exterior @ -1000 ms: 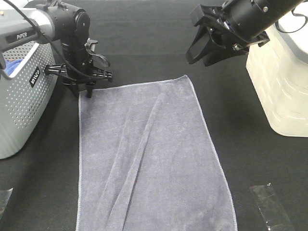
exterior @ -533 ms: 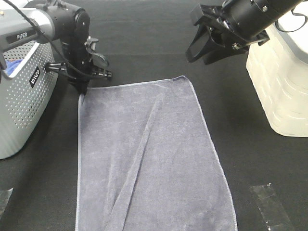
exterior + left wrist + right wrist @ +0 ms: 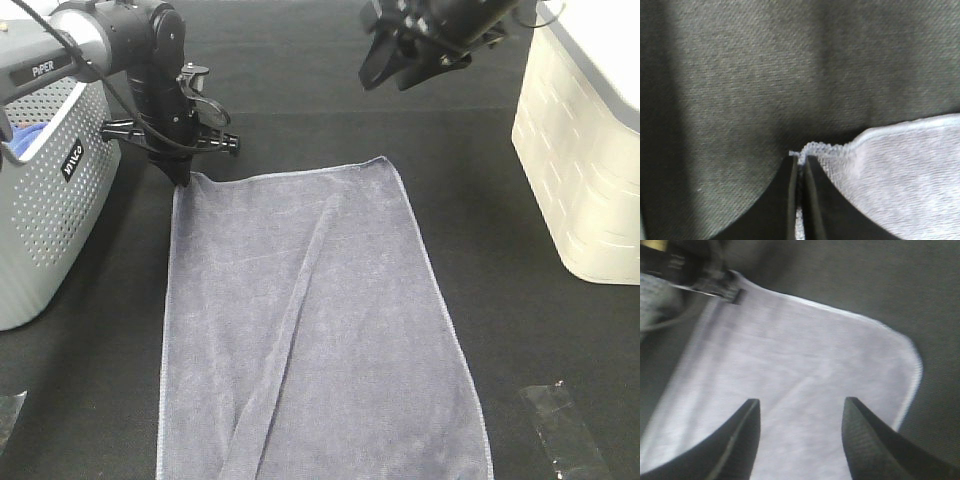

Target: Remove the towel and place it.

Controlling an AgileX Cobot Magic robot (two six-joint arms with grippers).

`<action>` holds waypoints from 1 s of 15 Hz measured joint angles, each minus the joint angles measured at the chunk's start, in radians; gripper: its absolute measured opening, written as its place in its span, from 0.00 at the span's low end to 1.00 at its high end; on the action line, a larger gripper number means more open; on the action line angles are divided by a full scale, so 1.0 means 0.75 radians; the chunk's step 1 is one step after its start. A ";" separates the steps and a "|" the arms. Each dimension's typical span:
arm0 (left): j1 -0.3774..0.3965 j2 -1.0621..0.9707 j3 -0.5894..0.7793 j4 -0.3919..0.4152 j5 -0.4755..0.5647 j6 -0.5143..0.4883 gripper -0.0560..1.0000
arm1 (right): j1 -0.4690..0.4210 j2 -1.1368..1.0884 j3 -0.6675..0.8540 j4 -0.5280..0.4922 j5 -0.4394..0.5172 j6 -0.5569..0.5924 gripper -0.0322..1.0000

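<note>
Black mat (image 3: pixel 530 330), towel (image 3: pixel 310 320) spread flat mid-table with one long crease down it; its near end runs past the frame edge. Left gripper (image 3: pixel 186 176) is clamped tight on the towel's far-left corner, hem pinched between the jaws. Basket (image 3: pixel 50 200) sits just beside it on the left. Right gripper (image 3: pixel 392 68) is up in the air beyond the far-right corner, jaws wide, nothing in them. White bin (image 3: pixel 585 150) at right, apart from the towel.

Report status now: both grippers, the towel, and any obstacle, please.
Left gripper shut on towel corner. Right gripper open, hovering, empty. Towel spread on table. Grey basket close beside left gripper.
</note>
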 joint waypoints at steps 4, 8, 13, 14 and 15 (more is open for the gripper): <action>0.000 0.000 0.000 -0.011 -0.009 0.011 0.06 | 0.000 0.292 -0.355 -0.228 0.136 0.157 0.56; 0.000 0.000 0.000 -0.056 -0.052 0.011 0.06 | 0.000 0.545 -0.620 -0.307 0.257 0.287 0.56; 0.000 0.000 0.000 -0.071 -0.076 0.011 0.06 | -0.001 0.713 -0.744 -0.443 0.264 0.383 0.55; 0.000 0.000 0.000 -0.071 -0.081 0.011 0.06 | -0.001 0.728 -0.752 -0.461 0.251 0.389 0.55; 0.000 0.000 0.000 -0.071 -0.088 0.011 0.06 | -0.001 0.740 -0.753 -0.472 0.200 0.391 0.55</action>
